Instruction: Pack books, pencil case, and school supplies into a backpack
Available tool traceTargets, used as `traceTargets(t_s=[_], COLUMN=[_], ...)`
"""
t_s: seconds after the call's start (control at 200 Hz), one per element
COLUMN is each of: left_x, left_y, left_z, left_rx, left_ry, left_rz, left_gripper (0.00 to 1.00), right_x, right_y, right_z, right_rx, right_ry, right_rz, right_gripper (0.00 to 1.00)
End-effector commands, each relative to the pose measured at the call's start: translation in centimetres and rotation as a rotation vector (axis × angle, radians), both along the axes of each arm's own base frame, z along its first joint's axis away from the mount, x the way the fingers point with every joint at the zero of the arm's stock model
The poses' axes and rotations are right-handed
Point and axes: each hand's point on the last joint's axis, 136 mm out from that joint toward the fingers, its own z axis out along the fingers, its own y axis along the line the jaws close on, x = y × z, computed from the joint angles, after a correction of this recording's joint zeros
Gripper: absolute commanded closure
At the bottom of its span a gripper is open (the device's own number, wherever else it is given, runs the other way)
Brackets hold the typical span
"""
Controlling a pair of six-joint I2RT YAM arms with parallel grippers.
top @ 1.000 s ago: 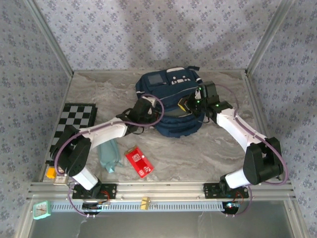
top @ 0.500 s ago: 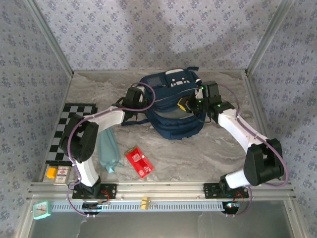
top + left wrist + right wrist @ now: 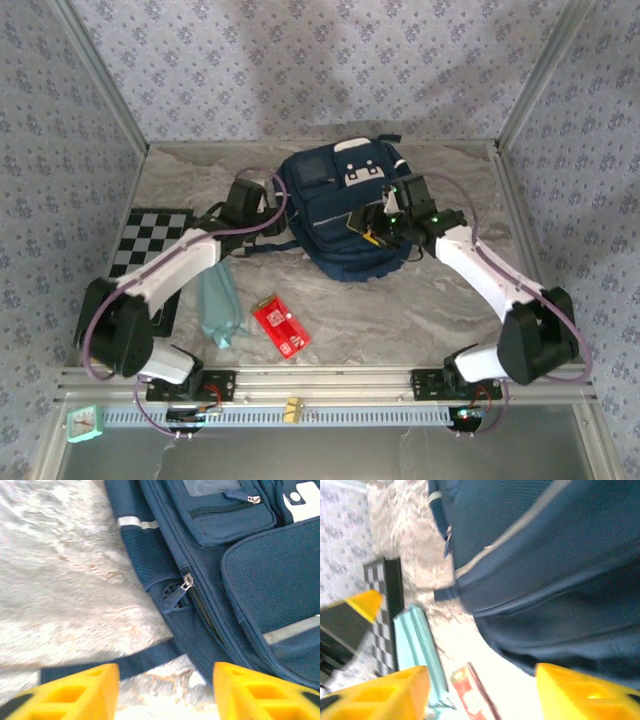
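Observation:
The navy backpack [image 3: 345,215] lies at the back middle of the table, front pocket up. My left gripper [image 3: 262,218] stands open just off its left side; in the left wrist view its yellow fingers [image 3: 75,692] straddle a dark strap [image 3: 145,662] without touching, beside the backpack [image 3: 240,580]. My right gripper [image 3: 375,228] is open over the bag's lower right part, close above the fabric [image 3: 545,570], holding nothing. The teal pencil case [image 3: 217,305] [image 3: 417,640] and the red school supplies packet [image 3: 280,325] [image 3: 472,695] lie on the table at front left. The books are out of view.
A folded checkerboard [image 3: 150,245] lies at the table's left edge, under my left arm. Metal frame posts and patterned walls close in the sides and back. Bare marble table [image 3: 420,310] stretches in front of the backpack, right of the packet.
Both grippers have opened and let go of the backpack. My left arm has swung back and left. The backpack has settled flatter, its front panel now facing up.

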Motion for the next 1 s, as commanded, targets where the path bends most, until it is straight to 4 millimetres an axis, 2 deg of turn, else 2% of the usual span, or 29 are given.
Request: traceTargets(t_s=[0.0, 0.115, 0.21, 0.285, 0.44, 0.525, 0.605, 0.655, 0.715, 0.8, 0.815, 0.9, 0.994], left_x=[-4.7, -8.2, -10.4, -12.1, -15.3, -16.8, -17.9, -17.8, -16.9, -15.4, -14.4, -11.8, -9.9], left_y=[4.9, 8.3, 10.4, 11.4, 13.0, 14.4, 15.7, 15.1, 12.7, 9.9, 9.2, 6.6, 4.5], left_z=[-2.5, -3.5, -4.5, -5.3, -6.5, -7.3, -7.8, -8.8, -10.0, -9.9, -9.4, -7.7, -6.2], left_rx=[0.077, 0.159, 0.191, 0.184, 0.152, 0.198, 0.229, 0.176, 0.035, -0.125, -0.169, -0.283, -0.345], left_ry=[0.197, 0.288, 0.331, 0.359, 0.393, 0.421, 0.437, 0.431, 0.438, 0.412, 0.378, 0.294, 0.283], left_rz=[0.177, 0.289, 0.384, 0.442, 0.525, 0.572, 0.639, 0.639, 0.570, 0.516, 0.493, 0.406, 0.347], left_gripper=[0.40, 0.31, 0.24, 0.20, 0.14, 0.01, 0.00, 0.00, 0.00, 0.00, 0.01, 0.03, 0.05], right_x=[-3.0, -4.7, -5.3, -5.6, -5.8, -5.9, -5.9, -5.9, -5.9, -5.9, -5.9, -5.9, -5.9], right_y=[-0.8, 0.3, 3.0, 4.5, 5.9, 6.5, 6.9, 7.1, 7.5, 8.2, 8.4, 9.4, 11.0], right_z=[-1.4, -2.6, -3.2, -4.1, -6.2, -6.9, -7.6, -8.0, -8.2, -8.4, -8.4, -8.5, -8.6], right_rx=[-0.140, -0.196, -0.168, -0.177, -0.190, -0.174, -0.178, -0.181, -0.179, -0.182, -0.183, -0.186, -0.168], right_ry=[-0.007, 0.006, -0.022, -0.015, 0.013, 0.026, 0.042, 0.046, 0.046, 0.046, 0.046, 0.033, 0.034], right_rz=[0.060, 0.118, 0.187, 0.237, 0.270, 0.280, 0.293, 0.300, 0.311, 0.330, 0.336, 0.369, 0.404], right_gripper=[0.32, 0.26, 0.23, 0.22, 0.22, 0.22, 0.22, 0.22, 0.22, 0.21, 0.21, 0.21, 0.20])
